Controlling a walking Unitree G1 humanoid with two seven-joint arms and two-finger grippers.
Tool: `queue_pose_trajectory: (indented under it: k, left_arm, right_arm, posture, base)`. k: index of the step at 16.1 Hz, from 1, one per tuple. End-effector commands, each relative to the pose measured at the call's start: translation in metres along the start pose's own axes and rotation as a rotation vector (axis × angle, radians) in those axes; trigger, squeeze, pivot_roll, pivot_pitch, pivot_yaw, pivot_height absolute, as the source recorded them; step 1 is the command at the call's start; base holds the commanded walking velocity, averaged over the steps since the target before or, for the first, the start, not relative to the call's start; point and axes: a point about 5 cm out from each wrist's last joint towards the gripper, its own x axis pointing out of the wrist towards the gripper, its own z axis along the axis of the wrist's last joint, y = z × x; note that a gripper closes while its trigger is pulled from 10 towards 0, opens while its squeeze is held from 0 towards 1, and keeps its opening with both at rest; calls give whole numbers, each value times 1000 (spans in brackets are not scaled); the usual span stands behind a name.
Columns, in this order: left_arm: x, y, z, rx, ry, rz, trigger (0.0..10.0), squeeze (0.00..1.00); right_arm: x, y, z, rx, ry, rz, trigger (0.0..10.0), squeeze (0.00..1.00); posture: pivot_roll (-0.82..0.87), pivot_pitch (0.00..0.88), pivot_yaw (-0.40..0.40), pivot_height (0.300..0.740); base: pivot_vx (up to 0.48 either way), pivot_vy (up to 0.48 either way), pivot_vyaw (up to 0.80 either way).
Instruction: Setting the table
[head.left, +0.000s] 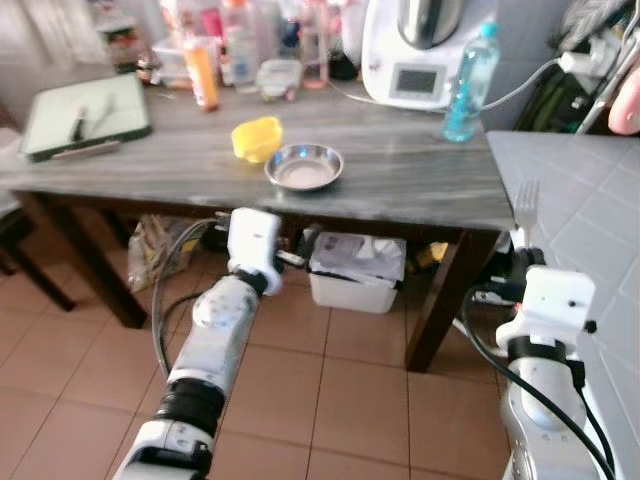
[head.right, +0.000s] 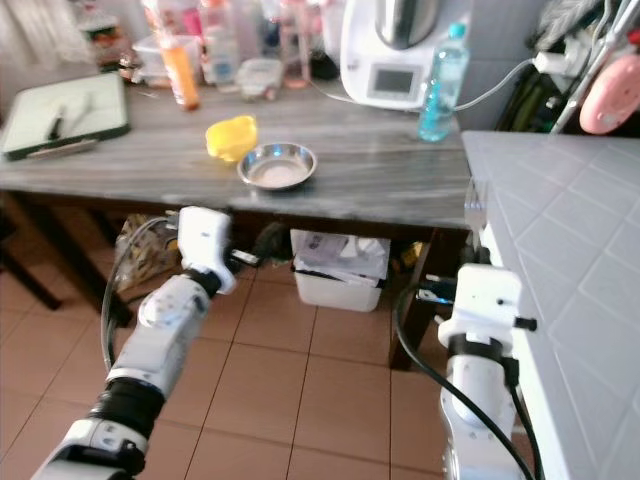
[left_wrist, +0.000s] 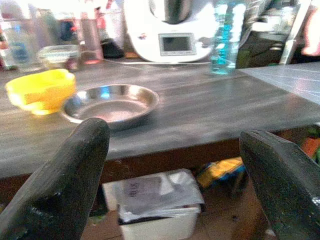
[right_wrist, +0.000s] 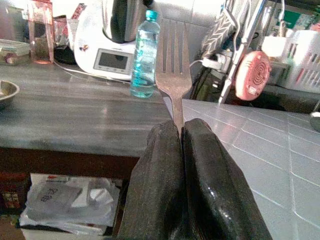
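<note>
A metal fork stands tines-up, pinched between the two black fingers of my right gripper, which is shut on its handle. The fork sits at the near right corner of the grey wooden table. A steel dish lies near the table's front edge, with a yellow bowl touching its left side. My left gripper is open, held above the level of the table top and facing the steel dish and yellow bowl.
A tiled counter runs along my right. At the back of the table are a white kitchen machine, a blue water bottle, several jars and a tray. A white bin sits under the table on the tiled floor.
</note>
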Motion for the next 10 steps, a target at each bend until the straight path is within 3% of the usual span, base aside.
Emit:
queue_pose_trajectory:
  k: [1,10]
  left_arm:
    - [5,-10,3,1,-12,-36,10000,0]
    - [5,-10,2,7,-9,-34,10000,0]
  right_arm:
    - [1,-7,1,-11,-11,-23,10000,0]
    - [1,-5,0,-8,-8,-14,10000,0]
  posture:
    - [39,67,31,740]
    - [38,69,29,740]
  base:
    - [442,0,0]
    - [475,0,0]
